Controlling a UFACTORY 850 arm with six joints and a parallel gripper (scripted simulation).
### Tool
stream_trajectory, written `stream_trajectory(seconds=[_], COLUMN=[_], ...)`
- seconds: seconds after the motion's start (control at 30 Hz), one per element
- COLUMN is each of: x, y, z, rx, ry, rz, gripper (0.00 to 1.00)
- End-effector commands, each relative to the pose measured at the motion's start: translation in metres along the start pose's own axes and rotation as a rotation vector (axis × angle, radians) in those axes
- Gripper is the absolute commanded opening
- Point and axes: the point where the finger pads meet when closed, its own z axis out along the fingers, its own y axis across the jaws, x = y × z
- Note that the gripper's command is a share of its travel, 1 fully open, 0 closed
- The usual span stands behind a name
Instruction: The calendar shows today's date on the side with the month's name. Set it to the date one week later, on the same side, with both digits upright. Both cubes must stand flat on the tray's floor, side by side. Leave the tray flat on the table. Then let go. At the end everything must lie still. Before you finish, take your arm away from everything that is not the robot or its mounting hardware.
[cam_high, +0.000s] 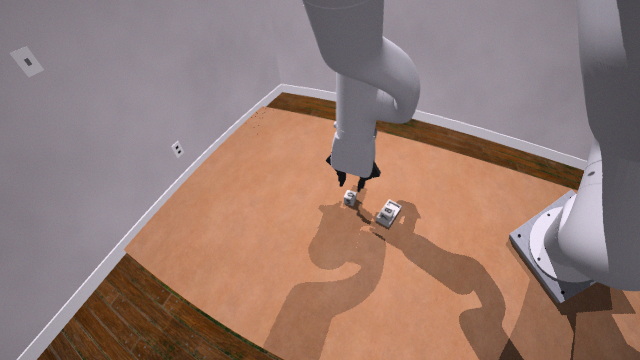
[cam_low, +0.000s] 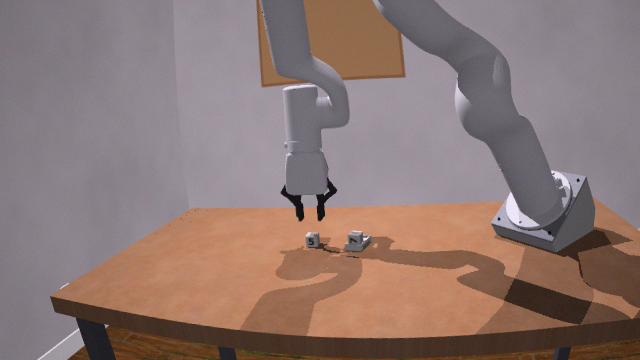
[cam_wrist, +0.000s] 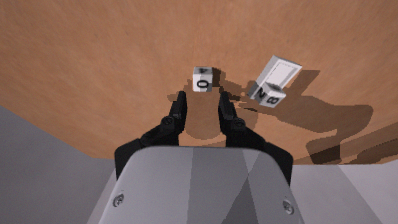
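Fingers (cam_low: 310, 216) half open, holding nothing, hanging above the loose cube (cam_low: 312, 240) on the table (cam_low: 200, 280). To its right, apart, the tray (cam_low: 364, 243) holds only 1 cube (cam_low: 355, 238). Risks: an off-centre descent could knock the loose cube aside or tip it; the narrow opening could catch its top edge.

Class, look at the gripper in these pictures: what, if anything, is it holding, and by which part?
Nothing. The gripper hangs above the table with its fingers partly open and bare; the loose cube stands on the table below, untouched.
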Motion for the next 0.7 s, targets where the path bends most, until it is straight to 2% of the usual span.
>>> stream_trajectory(seconds=[0.0,0.67], x=[0.000,0.001], y=[-0.001,-0.001], z=[0.003,0.027], rx=[0.002,0.002], ry=[0.000,0.000], rz=[-0.001,-0.001], gripper=[0.47,0.47])
